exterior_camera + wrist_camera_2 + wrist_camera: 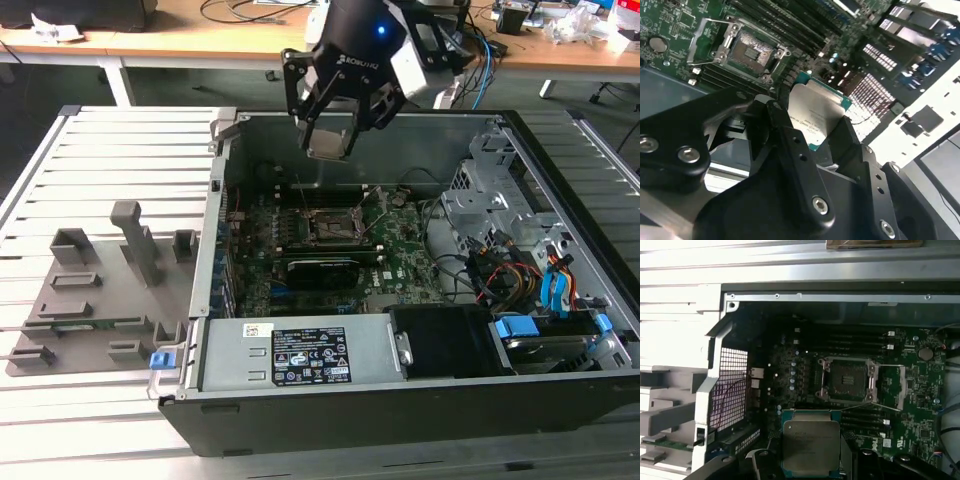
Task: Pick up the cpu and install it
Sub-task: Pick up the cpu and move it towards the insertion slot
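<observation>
We have the gripper (333, 138) clamped on the cpu (811, 446) by its thin edges, hovering above the open case (400, 410); the bare socket (846, 380) sits below it, not lined up yet, well apart; our worry: if the cpu comes down tilted or mis-rotated, it bends socket pins; a light edge grip could also let it slip.
</observation>
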You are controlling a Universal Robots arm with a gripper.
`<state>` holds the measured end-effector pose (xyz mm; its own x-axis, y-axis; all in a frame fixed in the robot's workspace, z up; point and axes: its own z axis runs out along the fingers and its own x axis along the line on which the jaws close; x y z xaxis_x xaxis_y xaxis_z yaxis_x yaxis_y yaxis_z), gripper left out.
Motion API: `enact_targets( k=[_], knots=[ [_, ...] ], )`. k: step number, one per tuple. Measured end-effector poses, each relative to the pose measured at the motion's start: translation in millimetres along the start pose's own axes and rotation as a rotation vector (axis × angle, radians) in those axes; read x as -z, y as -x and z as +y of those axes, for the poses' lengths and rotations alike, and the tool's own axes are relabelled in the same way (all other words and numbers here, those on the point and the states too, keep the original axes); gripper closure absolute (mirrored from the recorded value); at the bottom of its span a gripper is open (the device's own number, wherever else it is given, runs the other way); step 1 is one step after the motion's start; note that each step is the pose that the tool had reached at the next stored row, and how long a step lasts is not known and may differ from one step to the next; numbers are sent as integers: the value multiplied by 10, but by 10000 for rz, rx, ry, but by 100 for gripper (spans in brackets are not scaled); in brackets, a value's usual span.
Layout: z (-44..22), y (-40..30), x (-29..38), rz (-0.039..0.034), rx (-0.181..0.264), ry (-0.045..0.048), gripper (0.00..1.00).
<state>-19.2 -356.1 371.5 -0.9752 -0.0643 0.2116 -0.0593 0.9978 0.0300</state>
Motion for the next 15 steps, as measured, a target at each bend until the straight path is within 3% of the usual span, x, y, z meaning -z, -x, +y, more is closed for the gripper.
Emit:
enact_targets(
  k=[2,10,12,13,15],
  knots=[
    [66,98,-50,83,-14,9,45],
    [258,317,-193,269,-53,29,45],
    [345,401,-259,337,-69,37,45],
    [386,428,-277,356,-85,0,45],
    [386,428,-277,355,-87,-7,45]
  ],
)
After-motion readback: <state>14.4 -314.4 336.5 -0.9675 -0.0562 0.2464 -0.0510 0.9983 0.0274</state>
